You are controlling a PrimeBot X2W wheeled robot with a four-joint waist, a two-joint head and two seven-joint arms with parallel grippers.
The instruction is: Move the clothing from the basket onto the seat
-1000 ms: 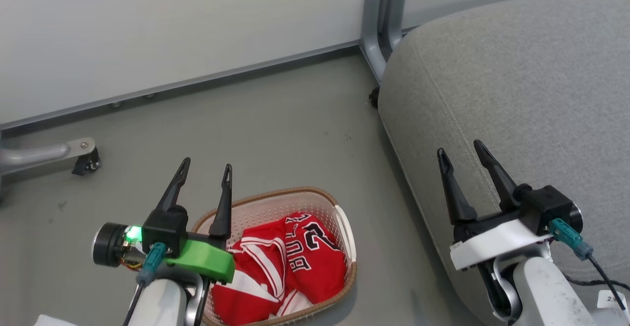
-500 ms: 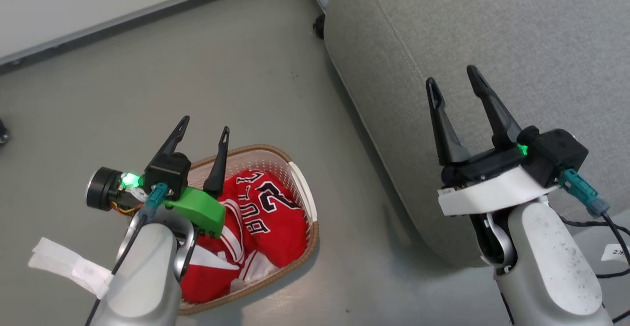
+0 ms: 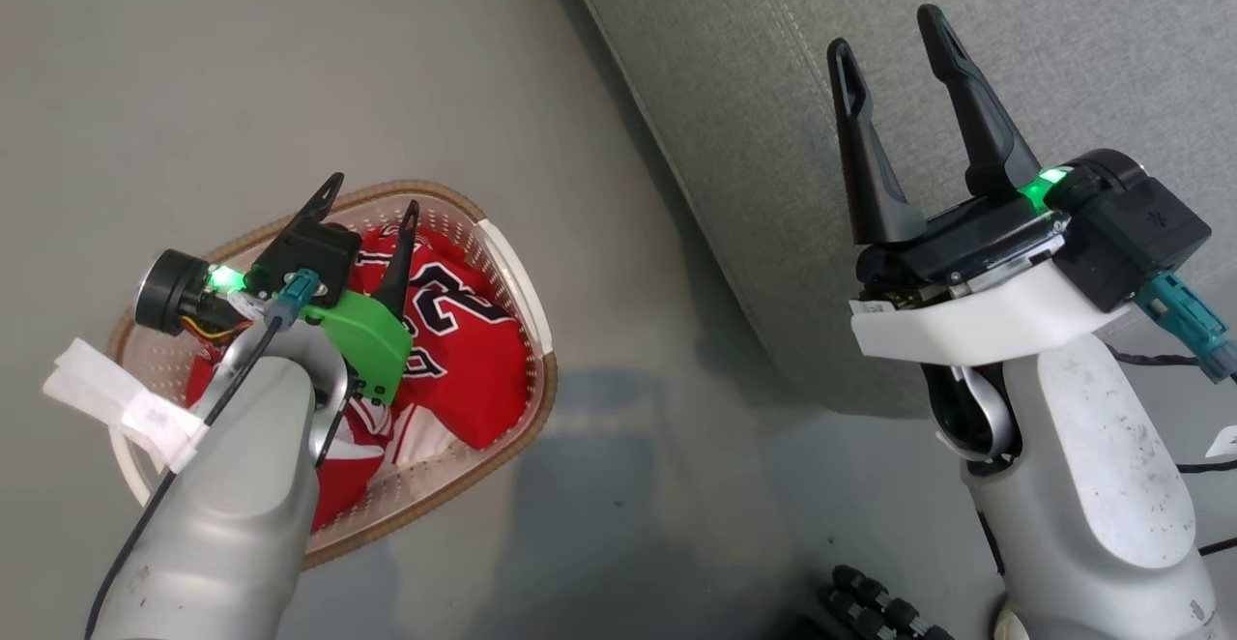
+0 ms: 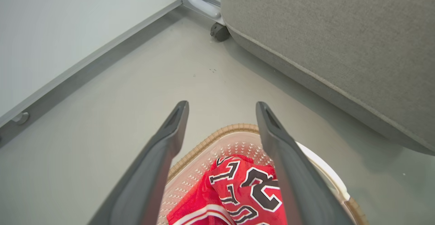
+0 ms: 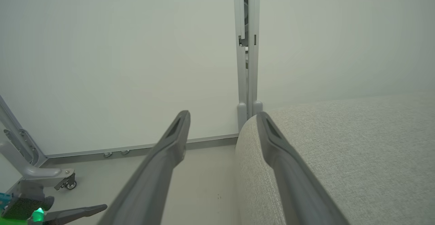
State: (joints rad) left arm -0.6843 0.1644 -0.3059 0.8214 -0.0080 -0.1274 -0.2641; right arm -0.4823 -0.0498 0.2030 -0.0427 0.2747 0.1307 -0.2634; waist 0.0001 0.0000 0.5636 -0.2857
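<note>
The cream basket [image 3: 537, 389] with its brown rim stands on the floor at the left. Crumpled inside lies the red clothing [image 3: 474, 340], black white-edged lettering facing up. My left gripper [image 3: 375, 192] hangs open above the basket's far half, nothing between its fingers. From the left wrist, that gripper [image 4: 222, 105] frames the basket rim [image 4: 217, 135] and the jersey [image 4: 244, 191]. The grey seat [image 3: 1063, 41] fills the upper right. My right gripper [image 3: 884, 29] stands open and empty over the seat's near edge. From the right wrist, this gripper [image 5: 223, 114] points past the seat [image 5: 340, 150].
Bare grey floor [image 3: 290, 60] lies between basket and seat. A pale partition wall with a grey post [image 5: 246, 65] and a castor leg [image 5: 51, 175] stands behind. A small wheel [image 4: 219, 32] sits at the seat's far corner. A black ribbed part [image 3: 879, 606] shows at the bottom.
The head camera has tipped down and turned, so the whole picture shifted. My left gripper has come from beside the basket to above it. Both grippers stay open.
</note>
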